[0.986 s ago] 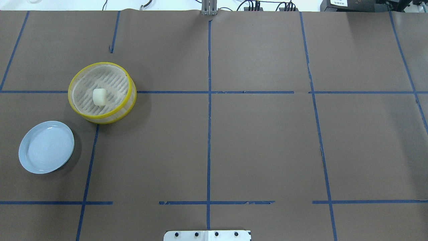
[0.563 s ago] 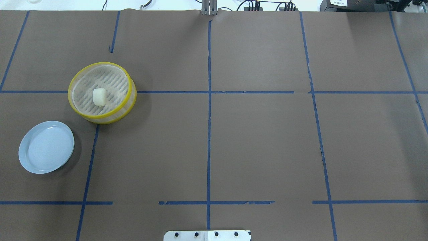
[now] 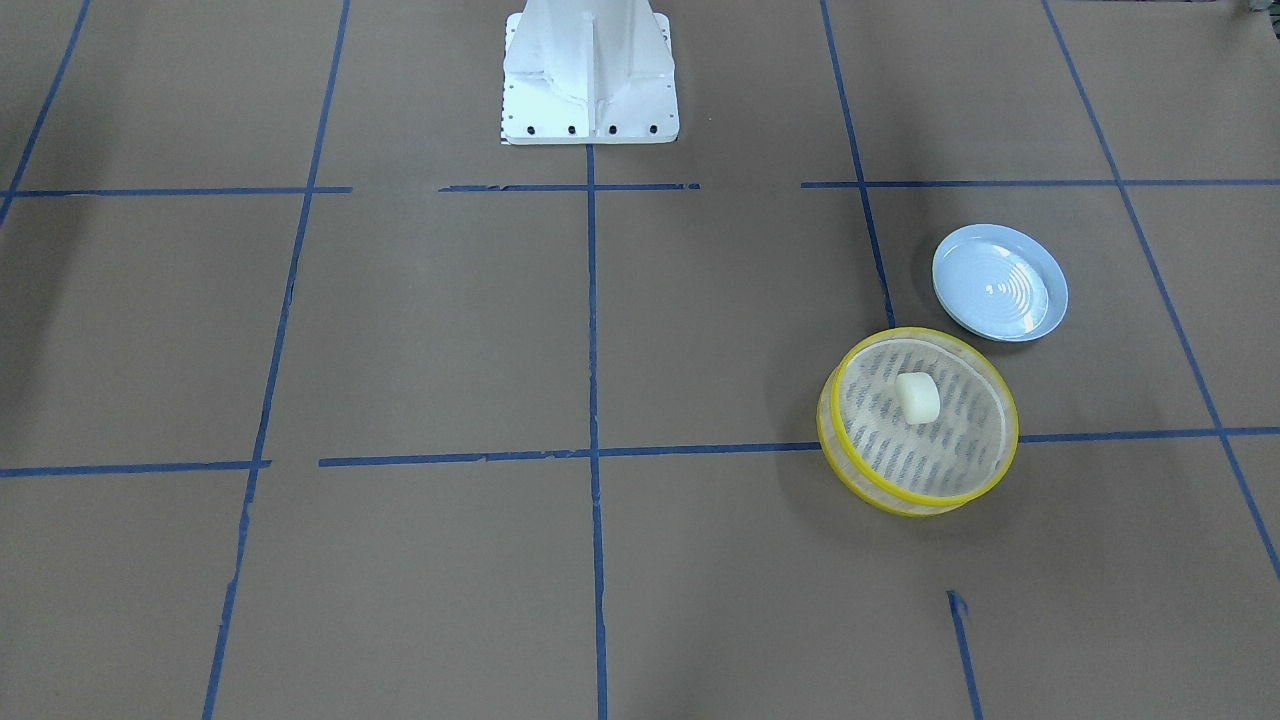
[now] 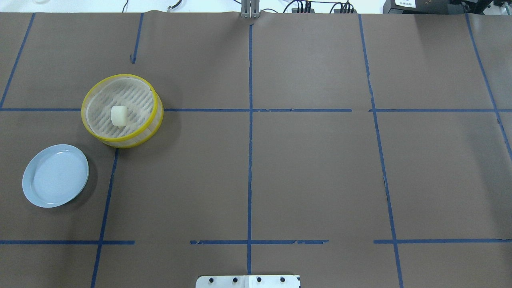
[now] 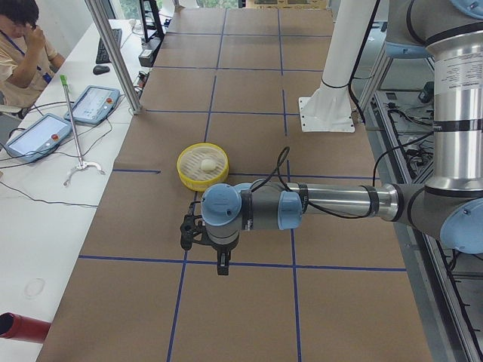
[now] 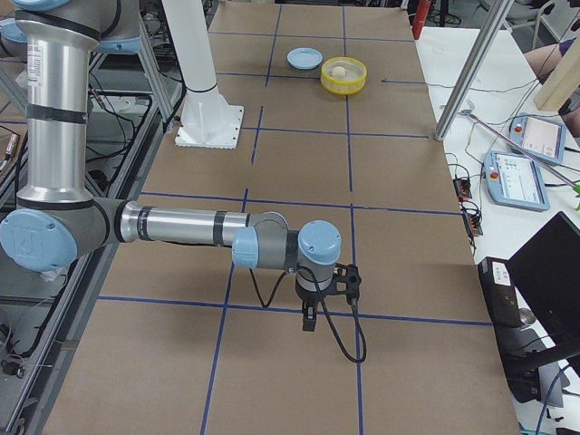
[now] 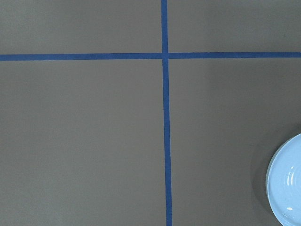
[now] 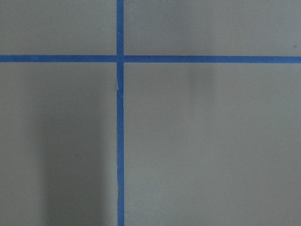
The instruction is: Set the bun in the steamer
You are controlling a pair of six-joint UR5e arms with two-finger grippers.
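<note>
Nothing on the table has shifted since earlier, but the left pincer is moving. You are seeing the small cream-white bun [image 4: 119, 116] sitting inside the round yellow-rimmed steamer basket [image 4: 84, 112], so placement looks done. Both the left pincer [image 5: 223, 264] and the right pincer [image 6: 309, 322] are apart.

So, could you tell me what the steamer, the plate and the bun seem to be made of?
Steamer: likely plastic; glossy yellow rims, translucent pale sides.
Plate: pale blue, glazed ceramic or plastic; it shows shiny highlights.
Bun: matte cream, soft-looking, perhaps foam or dough.
</note>
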